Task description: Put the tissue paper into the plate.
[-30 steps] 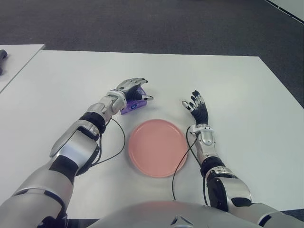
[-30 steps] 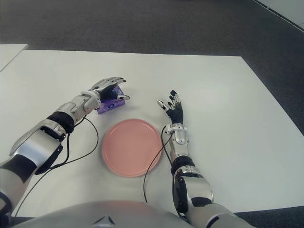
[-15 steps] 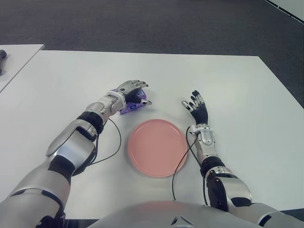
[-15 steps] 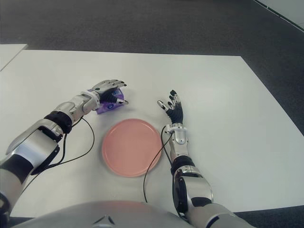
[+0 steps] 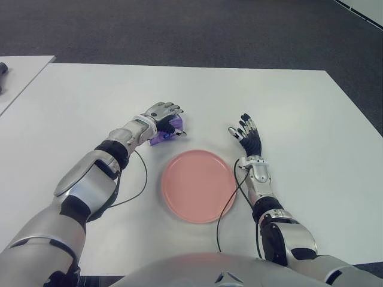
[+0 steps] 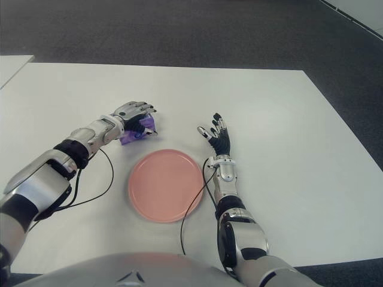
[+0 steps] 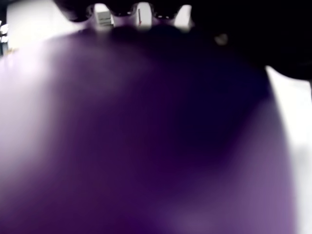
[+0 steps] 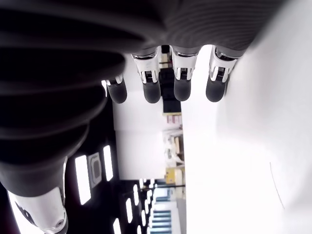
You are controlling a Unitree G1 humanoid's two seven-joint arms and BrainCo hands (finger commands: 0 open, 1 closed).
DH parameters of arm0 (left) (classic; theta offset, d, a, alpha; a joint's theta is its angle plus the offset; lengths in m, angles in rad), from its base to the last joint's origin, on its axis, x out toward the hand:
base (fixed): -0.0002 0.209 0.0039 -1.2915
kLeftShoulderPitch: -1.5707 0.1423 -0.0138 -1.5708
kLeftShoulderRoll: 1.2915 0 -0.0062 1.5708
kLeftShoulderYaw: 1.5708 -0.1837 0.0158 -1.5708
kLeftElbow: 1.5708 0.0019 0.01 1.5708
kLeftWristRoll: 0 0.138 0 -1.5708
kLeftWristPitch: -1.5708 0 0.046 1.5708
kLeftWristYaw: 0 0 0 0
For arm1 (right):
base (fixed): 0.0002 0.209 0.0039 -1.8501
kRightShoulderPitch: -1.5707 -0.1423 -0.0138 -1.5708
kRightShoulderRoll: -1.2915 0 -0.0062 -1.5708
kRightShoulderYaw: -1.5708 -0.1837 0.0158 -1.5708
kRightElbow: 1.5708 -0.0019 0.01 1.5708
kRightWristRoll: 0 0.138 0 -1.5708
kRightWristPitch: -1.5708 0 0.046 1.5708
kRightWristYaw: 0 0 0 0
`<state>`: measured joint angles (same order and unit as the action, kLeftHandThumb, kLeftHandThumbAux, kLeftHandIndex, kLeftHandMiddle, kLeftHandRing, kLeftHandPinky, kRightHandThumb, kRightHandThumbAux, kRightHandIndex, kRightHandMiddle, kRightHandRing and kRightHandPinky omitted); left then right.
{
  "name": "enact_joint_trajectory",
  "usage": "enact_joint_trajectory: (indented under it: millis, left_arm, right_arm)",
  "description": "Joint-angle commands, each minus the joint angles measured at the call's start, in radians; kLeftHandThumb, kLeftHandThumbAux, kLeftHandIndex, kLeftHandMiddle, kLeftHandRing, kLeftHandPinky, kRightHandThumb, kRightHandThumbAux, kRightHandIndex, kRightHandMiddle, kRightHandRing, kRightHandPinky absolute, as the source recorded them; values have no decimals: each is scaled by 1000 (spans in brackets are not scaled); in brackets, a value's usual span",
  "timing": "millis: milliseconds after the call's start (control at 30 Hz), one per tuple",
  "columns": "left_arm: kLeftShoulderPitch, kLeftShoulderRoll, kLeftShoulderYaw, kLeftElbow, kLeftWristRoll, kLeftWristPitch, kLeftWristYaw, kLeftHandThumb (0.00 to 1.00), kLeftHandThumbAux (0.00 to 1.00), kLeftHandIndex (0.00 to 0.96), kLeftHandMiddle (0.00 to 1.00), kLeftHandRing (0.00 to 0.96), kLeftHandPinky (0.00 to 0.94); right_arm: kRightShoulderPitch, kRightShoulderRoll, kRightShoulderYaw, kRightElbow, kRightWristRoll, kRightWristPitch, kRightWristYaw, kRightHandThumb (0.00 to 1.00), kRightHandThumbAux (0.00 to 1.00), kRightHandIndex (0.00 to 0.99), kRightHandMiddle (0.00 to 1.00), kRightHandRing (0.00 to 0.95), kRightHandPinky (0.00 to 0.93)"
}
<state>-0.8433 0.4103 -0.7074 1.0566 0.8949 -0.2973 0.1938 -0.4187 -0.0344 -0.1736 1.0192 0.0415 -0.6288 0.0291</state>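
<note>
At the far left edge of the eye views, part of a second white table (image 5: pixel 18 75) is seen, with a dark object (image 5: pixel 3 72) lying at its edge; what it is cannot be told. The main white table (image 5: pixel 78 101) fills most of the scene, with dark carpet (image 5: pixel 179 30) beyond it.

The left hand (image 5: pixel 160 117) is shown on the left half of the table, up and to the left of the plate. Its fingers (image 6: pixel 141 108) are open over a purple tissue paper pack (image 5: pixel 161 135), which is on the table surface; part of the pack is seen below and beside the hand. In the left wrist view the frame is almost wholly filled by the purple pack (image 7: pixel 146 146), pressed close to the palm, with open fingers seen at the top edge.

The pink plate (image 5: pixel 198 186) is seen in the middle, close to the robot's body, with nothing in it. The pack is near its far-left rim but apart from it.

The right hand (image 5: pixel 248 136) is shown just beyond the plate's right side, fingers (image 8: pixel 152 87) extended and spread, nothing being held. A black cable (image 5: pixel 226 206) is seen running along the plate's right edge.
</note>
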Motion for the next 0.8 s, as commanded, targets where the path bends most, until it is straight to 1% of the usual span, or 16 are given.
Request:
enact_joint_trajectory:
  millis: [33, 233, 400, 533, 600, 800]
  left_arm:
    - [19, 50, -9, -61, 41, 28, 30, 34, 189, 0, 0, 0, 0]
    - [38, 77, -12, -139, 79, 86, 78, 35, 188, 0, 0, 0, 0]
    - [86, 152, 13, -335, 132, 179, 91, 38, 191, 0, 0, 0, 0]
    - [129, 184, 19, -419, 196, 242, 162, 49, 205, 0, 0, 0, 0]
    - [143, 191, 22, -441, 215, 259, 182, 55, 212, 0, 0, 0, 0]
    - [189, 214, 29, -501, 282, 320, 291, 86, 247, 0, 0, 0, 0]
  right_arm:
    - [63, 9, 4, 51, 3, 50, 3, 57, 683, 0, 0, 0, 0]
    - [63, 6, 6, 55, 2, 53, 8, 55, 683, 0, 0, 0, 0]
    - [63, 4, 8, 62, 1, 54, 11, 51, 684, 0, 0, 0, 0]
    - [62, 4, 12, 66, -4, 50, 8, 48, 682, 0, 0, 0, 0]
    - [63, 4, 14, 66, -6, 47, 6, 47, 681, 0, 0, 0, 0]
    - [70, 4, 24, 61, -13, 39, 1, 41, 674, 0, 0, 0, 0]
